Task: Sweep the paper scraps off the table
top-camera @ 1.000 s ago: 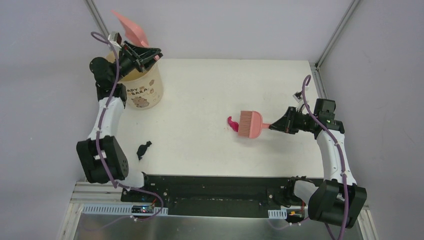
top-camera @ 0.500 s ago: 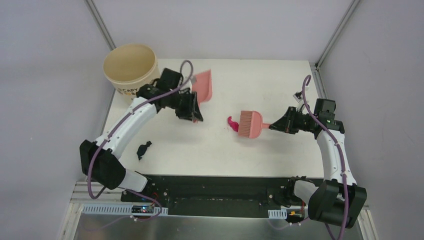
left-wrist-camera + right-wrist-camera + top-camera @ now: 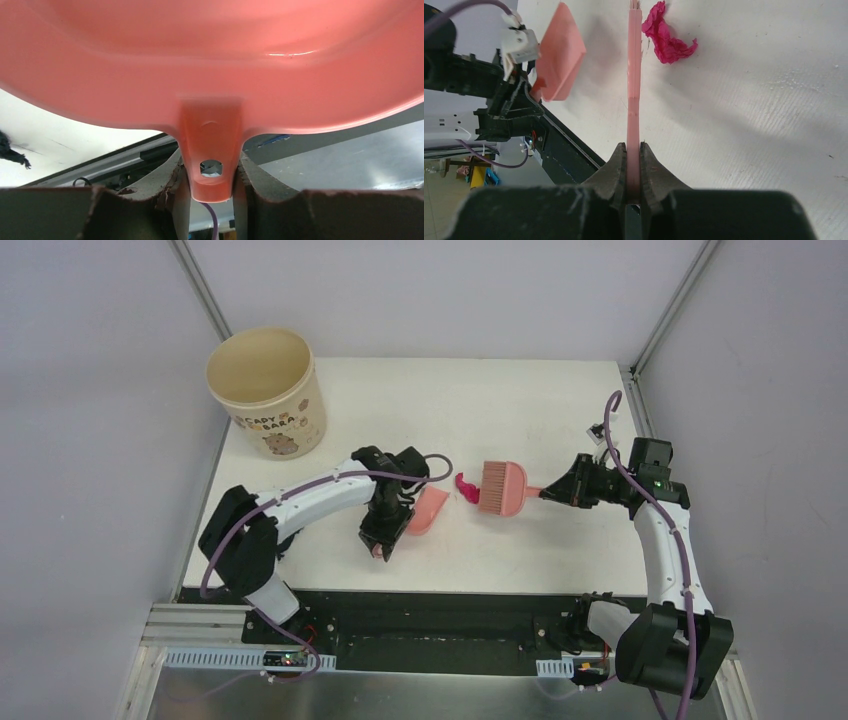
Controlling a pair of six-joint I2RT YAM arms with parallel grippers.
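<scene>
A magenta paper scrap (image 3: 465, 486) lies on the white table (image 3: 400, 410) between the pink dustpan (image 3: 428, 510) and the pink hand brush (image 3: 502, 488). My left gripper (image 3: 384, 536) is shut on the dustpan's handle (image 3: 211, 170), and the pan sits low, just left of the scrap. My right gripper (image 3: 560, 490) is shut on the brush handle (image 3: 634, 100), with the bristles just right of the scrap (image 3: 666, 37). A dark blue scrap (image 3: 9, 152) shows at the left edge of the left wrist view. In the top view my left arm partly hides it.
A beige round bucket (image 3: 268, 390) stands at the table's far left corner. The black front edge (image 3: 430, 605) runs along the near side. Grey walls close in left and right.
My left arm swung the dustpan from over the bucket down to the table middle, left of the magenta scrap. The right arm and brush have stayed put.
</scene>
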